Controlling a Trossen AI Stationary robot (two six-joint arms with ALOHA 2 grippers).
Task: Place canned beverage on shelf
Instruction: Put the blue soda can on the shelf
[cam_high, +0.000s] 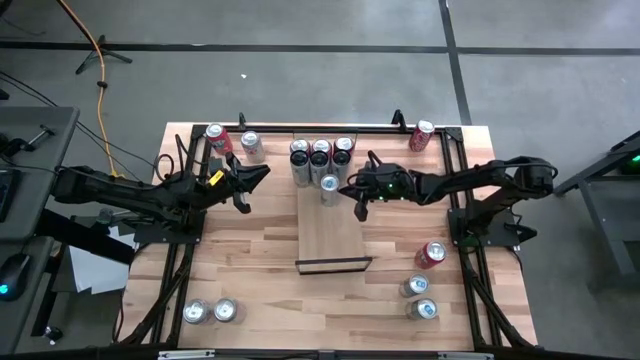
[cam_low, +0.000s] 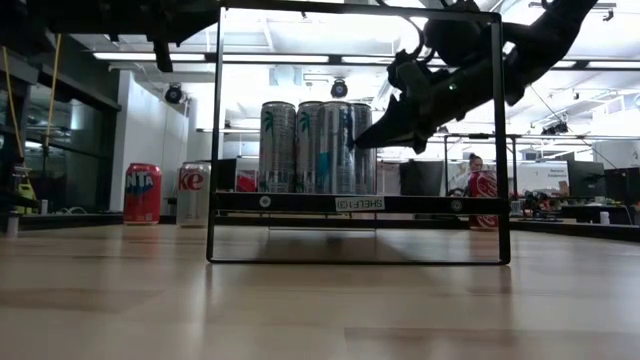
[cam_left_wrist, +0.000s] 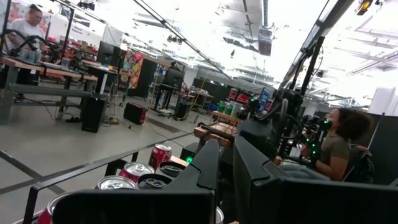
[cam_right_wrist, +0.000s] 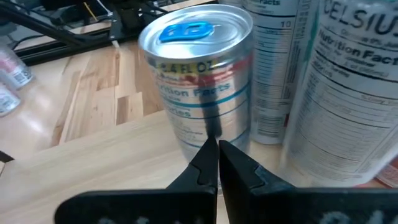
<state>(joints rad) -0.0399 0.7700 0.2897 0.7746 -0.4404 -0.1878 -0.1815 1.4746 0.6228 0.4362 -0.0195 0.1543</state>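
The shelf (cam_high: 333, 235) is a pale wood board with black end rails, lying along the middle of the table. Several tall silver cans (cam_high: 320, 155) stand on its far end. One shorter silver can with a blue tab (cam_right_wrist: 199, 81) stands just in front of them (cam_high: 329, 186). My right gripper (cam_right_wrist: 217, 149) is shut and reaches in from the table's right, its tips at this can's side (cam_high: 356, 196). My left gripper (cam_high: 248, 190) is shut and waits left of the shelf, raised above the table. My right gripper's shut fingertips (cam_right_wrist: 208, 152) stand level against the upper side wall of the blue-tab can, coming from the table's right. I cannot tell whether they touch it. The can stands upright on the shelf.
A red can (cam_high: 217, 138) and a silver can (cam_high: 250, 143) stand at the far left, and a red can (cam_high: 422, 135) stands at the far right. More cans (cam_high: 424, 285) sit at the near right and two (cam_high: 210, 311) at the near left. Black frame rails (cam_high: 470, 260) border the table.
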